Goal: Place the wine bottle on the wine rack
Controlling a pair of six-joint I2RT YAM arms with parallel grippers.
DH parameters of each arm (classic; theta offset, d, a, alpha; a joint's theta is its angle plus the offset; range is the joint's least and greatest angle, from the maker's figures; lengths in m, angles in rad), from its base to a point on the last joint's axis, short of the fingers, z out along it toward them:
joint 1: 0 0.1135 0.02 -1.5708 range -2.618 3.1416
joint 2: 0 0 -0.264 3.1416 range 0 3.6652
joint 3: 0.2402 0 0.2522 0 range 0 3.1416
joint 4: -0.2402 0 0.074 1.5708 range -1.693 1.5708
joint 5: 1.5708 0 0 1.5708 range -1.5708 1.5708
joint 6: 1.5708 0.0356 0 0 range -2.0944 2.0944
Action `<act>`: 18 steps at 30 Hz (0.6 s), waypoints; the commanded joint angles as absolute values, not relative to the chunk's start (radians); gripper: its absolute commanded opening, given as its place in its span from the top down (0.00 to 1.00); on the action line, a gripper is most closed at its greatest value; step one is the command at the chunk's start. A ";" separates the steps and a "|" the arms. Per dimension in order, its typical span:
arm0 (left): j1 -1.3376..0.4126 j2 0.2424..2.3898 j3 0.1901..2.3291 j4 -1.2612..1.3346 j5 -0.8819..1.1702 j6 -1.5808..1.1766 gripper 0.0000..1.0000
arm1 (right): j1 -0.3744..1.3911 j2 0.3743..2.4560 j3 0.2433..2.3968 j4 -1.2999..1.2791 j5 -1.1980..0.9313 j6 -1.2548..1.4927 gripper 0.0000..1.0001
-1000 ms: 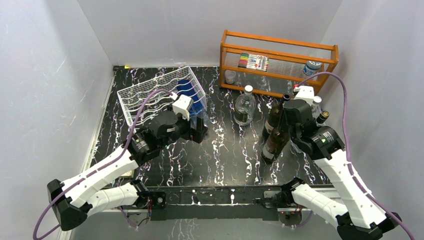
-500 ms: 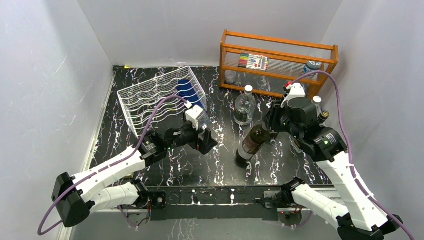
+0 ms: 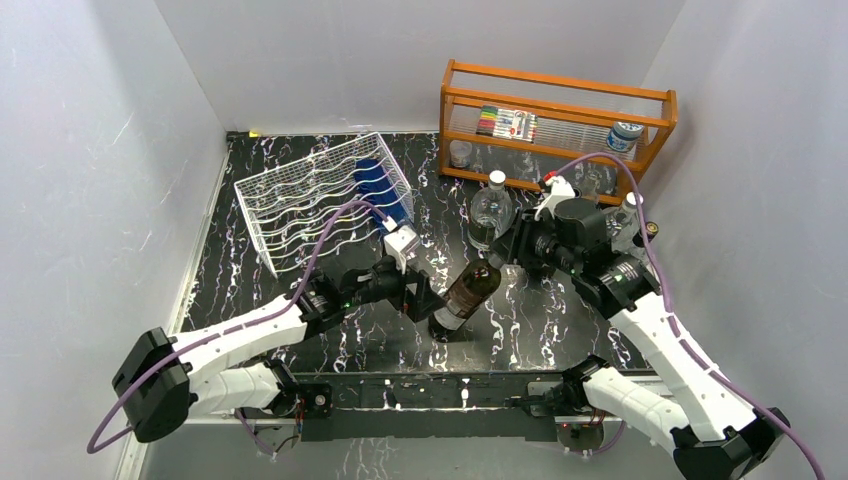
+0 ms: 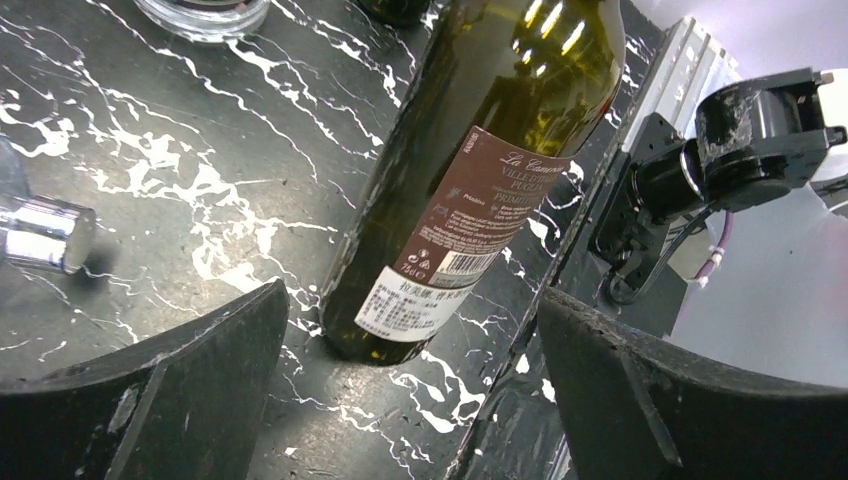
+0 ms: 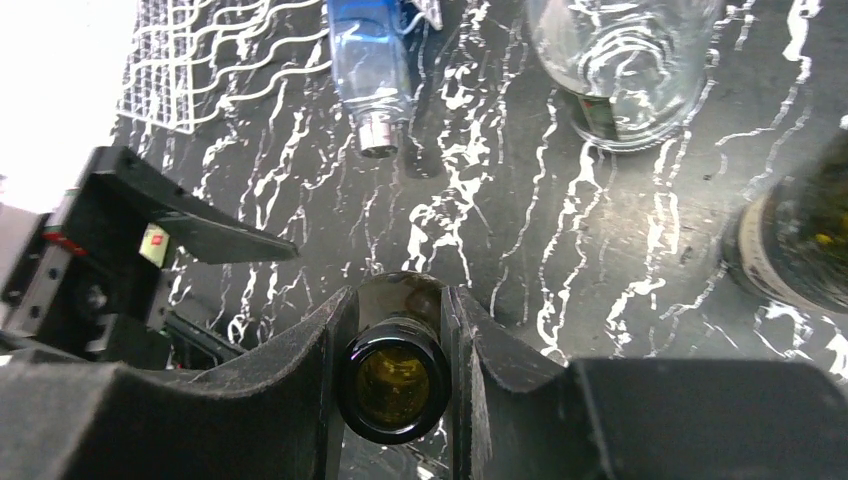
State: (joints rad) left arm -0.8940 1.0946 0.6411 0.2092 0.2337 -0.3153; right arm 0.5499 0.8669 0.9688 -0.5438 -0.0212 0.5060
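Note:
The wine bottle (image 3: 468, 292) is dark glass with a brown label and hangs tilted, its base off the marble table. My right gripper (image 3: 505, 250) is shut on its neck; the right wrist view shows the open mouth (image 5: 392, 382) between the fingers (image 5: 300, 350). My left gripper (image 3: 425, 298) is open and empty beside the bottle's base. In the left wrist view the bottle's lower body (image 4: 470, 200) lies ahead between the spread fingers (image 4: 180, 380). The white wire wine rack (image 3: 300, 205) stands at the back left and holds a blue bottle (image 3: 377, 180).
An orange wooden shelf (image 3: 556, 120) with pens and jars stands at the back right. A clear round bottle (image 3: 490, 215) stands before it. Another dark bottle (image 5: 800, 240) stands right of the held one. The blue bottle's capped neck (image 5: 375, 135) sticks out of the rack.
My right gripper has carried the wine bottle left and nearer, tilting it. My left arm has swung right from the rack to the bottle's base.

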 commanded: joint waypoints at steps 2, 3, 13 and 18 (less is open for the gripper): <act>-0.915 1.114 0.594 0.373 0.294 -0.331 0.07 | 0.549 0.863 0.948 -0.347 -0.176 0.556 1.00; -0.920 1.121 0.590 0.380 0.300 -0.327 0.07 | 0.549 0.862 0.937 -0.334 -0.190 0.566 1.00; -0.928 1.197 0.566 0.380 0.374 -0.176 0.06 | 0.549 0.860 0.830 -0.199 -0.298 0.623 1.00; -0.929 1.209 0.544 0.375 0.387 -0.150 0.06 | 0.549 0.845 0.818 -0.187 -0.300 0.600 1.00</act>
